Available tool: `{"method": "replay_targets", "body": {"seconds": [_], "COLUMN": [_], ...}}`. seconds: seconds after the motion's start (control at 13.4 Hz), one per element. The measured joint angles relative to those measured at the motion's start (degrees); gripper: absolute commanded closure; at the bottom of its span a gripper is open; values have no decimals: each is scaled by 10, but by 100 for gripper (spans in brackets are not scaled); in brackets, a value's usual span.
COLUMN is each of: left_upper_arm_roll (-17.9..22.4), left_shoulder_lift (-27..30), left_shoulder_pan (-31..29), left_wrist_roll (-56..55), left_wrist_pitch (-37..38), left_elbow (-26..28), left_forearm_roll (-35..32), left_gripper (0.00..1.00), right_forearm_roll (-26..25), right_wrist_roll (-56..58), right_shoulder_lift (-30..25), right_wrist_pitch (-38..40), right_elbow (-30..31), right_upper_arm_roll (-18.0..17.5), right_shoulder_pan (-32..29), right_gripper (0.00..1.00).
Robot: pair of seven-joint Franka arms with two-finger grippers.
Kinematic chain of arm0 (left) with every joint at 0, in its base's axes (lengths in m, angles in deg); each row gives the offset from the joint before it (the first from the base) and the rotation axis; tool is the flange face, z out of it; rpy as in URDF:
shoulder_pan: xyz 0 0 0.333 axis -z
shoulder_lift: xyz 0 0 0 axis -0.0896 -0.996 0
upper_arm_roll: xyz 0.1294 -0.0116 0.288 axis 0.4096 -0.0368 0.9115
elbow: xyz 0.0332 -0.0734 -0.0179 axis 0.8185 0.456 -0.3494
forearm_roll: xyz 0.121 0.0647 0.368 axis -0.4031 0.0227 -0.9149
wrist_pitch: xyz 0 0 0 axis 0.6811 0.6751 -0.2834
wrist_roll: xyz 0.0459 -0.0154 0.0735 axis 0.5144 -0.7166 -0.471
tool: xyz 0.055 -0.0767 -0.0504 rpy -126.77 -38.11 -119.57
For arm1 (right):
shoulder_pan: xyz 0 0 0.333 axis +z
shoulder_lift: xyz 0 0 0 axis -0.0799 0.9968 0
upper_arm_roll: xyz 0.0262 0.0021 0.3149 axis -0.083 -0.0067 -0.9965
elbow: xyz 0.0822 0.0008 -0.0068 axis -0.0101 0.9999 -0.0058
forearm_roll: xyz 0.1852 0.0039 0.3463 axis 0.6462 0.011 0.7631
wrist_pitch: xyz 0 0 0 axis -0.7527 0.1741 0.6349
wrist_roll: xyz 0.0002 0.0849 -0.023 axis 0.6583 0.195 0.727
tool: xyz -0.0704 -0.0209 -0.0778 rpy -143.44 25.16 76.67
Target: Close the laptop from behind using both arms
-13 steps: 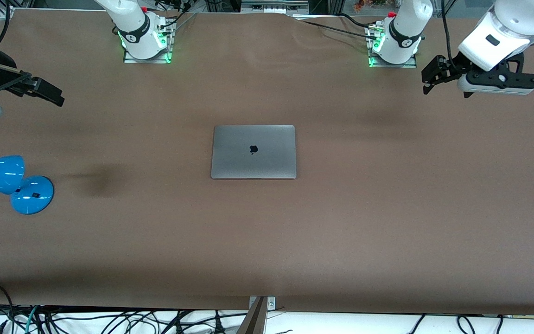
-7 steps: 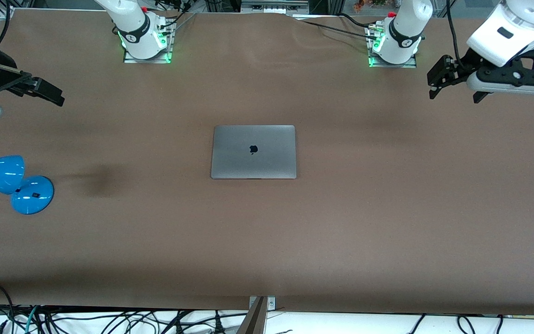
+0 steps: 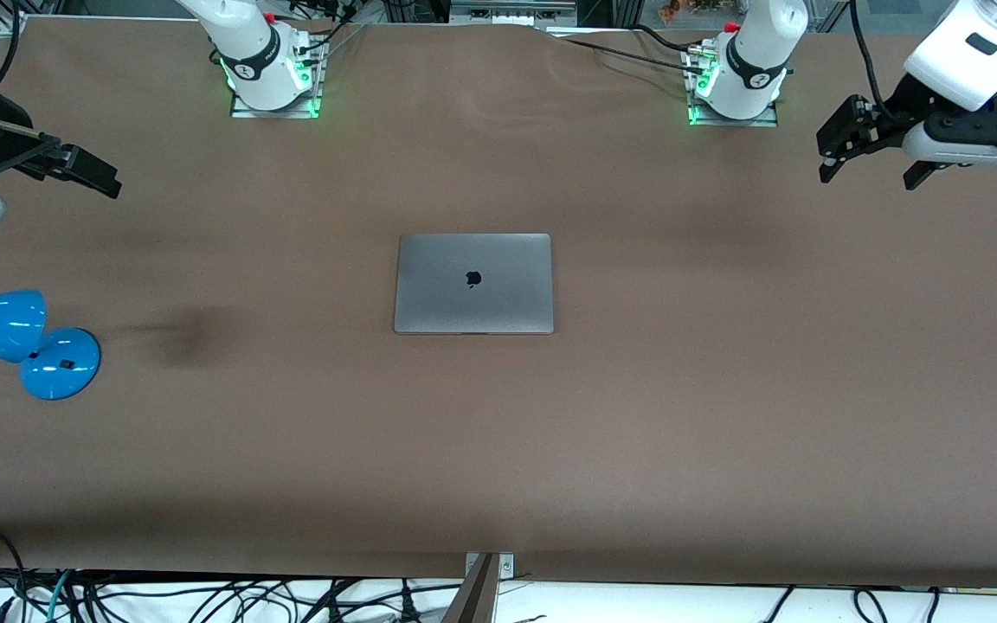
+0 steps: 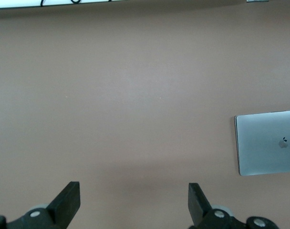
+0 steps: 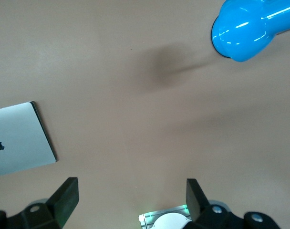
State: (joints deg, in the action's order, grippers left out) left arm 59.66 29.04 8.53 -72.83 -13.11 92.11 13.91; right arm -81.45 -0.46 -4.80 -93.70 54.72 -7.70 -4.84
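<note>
The silver-grey laptop lies shut and flat in the middle of the brown table, its dark apple logo up. It also shows in the left wrist view and in the right wrist view. My left gripper is open and empty, up in the air over the table's corner at the left arm's end; its view shows it over bare table. My right gripper is open and empty, up over the table at the right arm's end; its view shows an arm's base at its bottom edge.
A blue desk lamp stands on the table at the right arm's end, and shows in the right wrist view. The two arm bases stand along the table edge farthest from the front camera. Cables hang past the nearest edge.
My left gripper has moved up and away from the laptop, toward the table's corner at its own end. The right arm and the laptop have not moved.
</note>
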Motion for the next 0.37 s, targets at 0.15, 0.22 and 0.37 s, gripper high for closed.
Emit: {"method": "replay_targets", "body": {"seconds": [0.15,0.22,0.37], "left_upper_arm_roll": [0,-1,1], "left_shoulder_lift": [-5,-6,-7], "left_shoulder_pan": [4,5,5], "left_wrist_roll": [0,0,0], "left_wrist_pitch": [3,4,5], "left_elbow": [0,0,-2], "left_forearm_roll": [0,0,0], "left_gripper": [0,0,0], "right_forearm_roll": [0,0,0], "right_wrist_roll": [0,0,0], "right_shoulder_lift": [0,0,0], "right_wrist_pitch": [0,0,0], "right_elbow": [0,0,1], "right_upper_arm_roll": [0,0,0], "right_shoulder_pan": [0,0,0], "right_gripper": [0,0,0]}}
